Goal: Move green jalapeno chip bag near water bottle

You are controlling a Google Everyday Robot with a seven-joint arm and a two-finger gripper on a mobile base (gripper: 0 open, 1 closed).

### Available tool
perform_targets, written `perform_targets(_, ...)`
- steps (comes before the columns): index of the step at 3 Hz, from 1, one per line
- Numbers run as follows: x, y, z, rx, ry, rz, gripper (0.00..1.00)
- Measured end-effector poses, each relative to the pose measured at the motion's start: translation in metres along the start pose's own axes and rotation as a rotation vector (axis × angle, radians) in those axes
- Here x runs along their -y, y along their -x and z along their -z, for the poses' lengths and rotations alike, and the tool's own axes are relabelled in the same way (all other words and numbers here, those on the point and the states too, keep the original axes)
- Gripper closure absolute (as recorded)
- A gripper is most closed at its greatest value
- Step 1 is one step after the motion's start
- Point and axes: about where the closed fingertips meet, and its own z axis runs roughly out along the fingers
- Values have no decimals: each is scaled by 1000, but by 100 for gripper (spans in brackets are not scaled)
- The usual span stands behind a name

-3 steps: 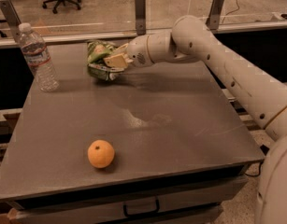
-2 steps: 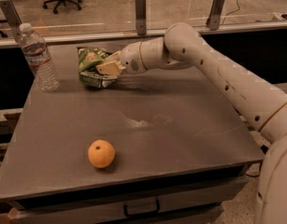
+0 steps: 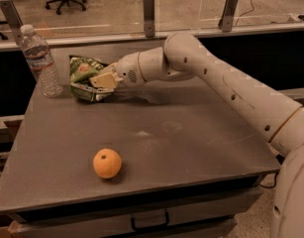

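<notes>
The green jalapeno chip bag lies at the back left of the grey table, a short way right of the water bottle. The bottle stands upright near the table's back left corner, clear with a white cap. My gripper reaches in from the right and is opening at the bag's right side. The bag looks to rest on or just above the tabletop.
An orange sits near the front of the table, left of centre. My white arm crosses the table's back right. A glass barrier with metal posts runs behind the table. A drawer handle shows below the front edge.
My gripper has carried the bag leftward along the back of the table, closer to the water bottle, and lowered it slightly.
</notes>
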Motion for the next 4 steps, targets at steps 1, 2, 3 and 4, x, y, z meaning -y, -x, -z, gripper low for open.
perform_targets(1, -9, -2, -8, 2, 19, -15, 35)
perform_targets(2, -10, -1, -12, 5, 23, -17, 4)
perform_targets(3, -8, 0, -13, 7, 21, -13, 0)
perform_targets(4, 9, 24, 9, 45, -48, 24, 0)
